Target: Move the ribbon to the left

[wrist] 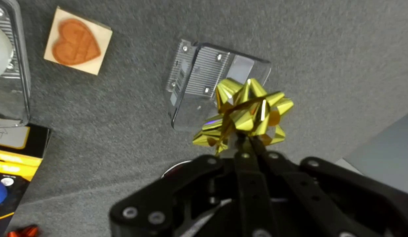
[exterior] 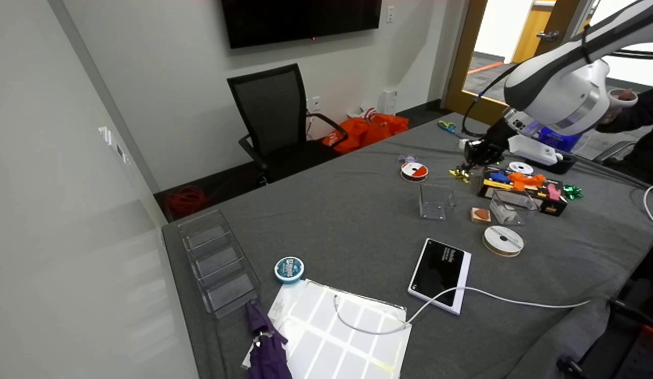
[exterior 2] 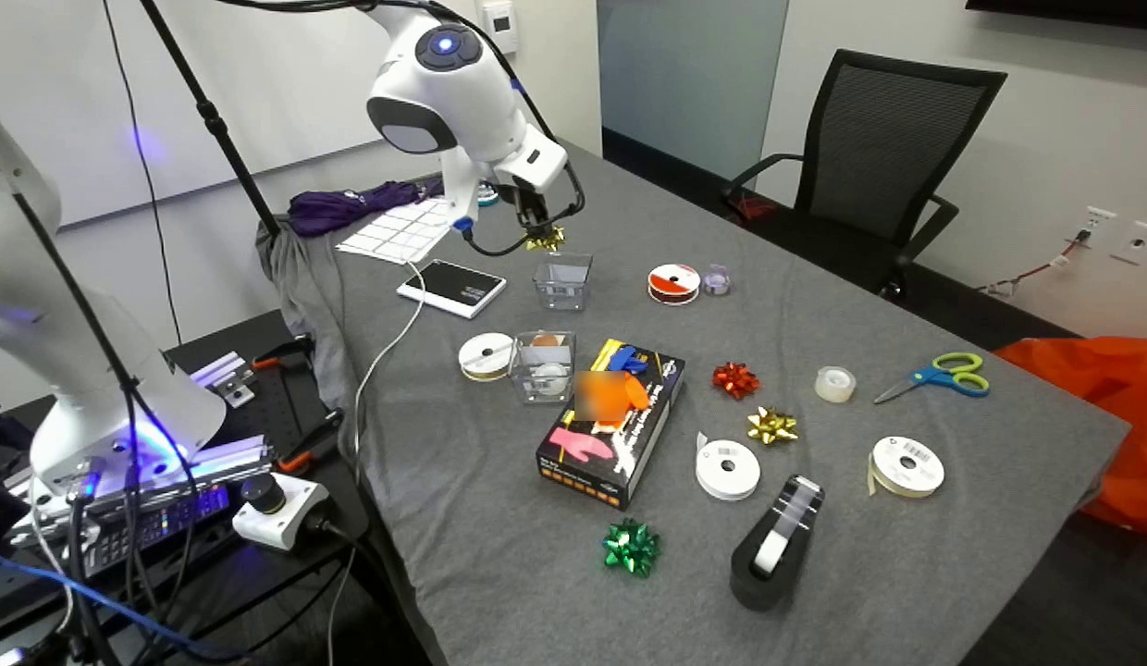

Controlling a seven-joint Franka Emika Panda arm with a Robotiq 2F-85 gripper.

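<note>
The fingers (wrist: 247,166), nearly together, pinch the bow (wrist: 251,110) at their tips; it should be light, springy and crushable, best held by its base.

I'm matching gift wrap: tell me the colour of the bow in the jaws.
The bow is shiny gold, clearest in the wrist view.

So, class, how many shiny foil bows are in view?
4: gold bow in the black gripper; red bow and second gold bow near the translucent tape roll; green bow near the black tape dispenser.
</note>
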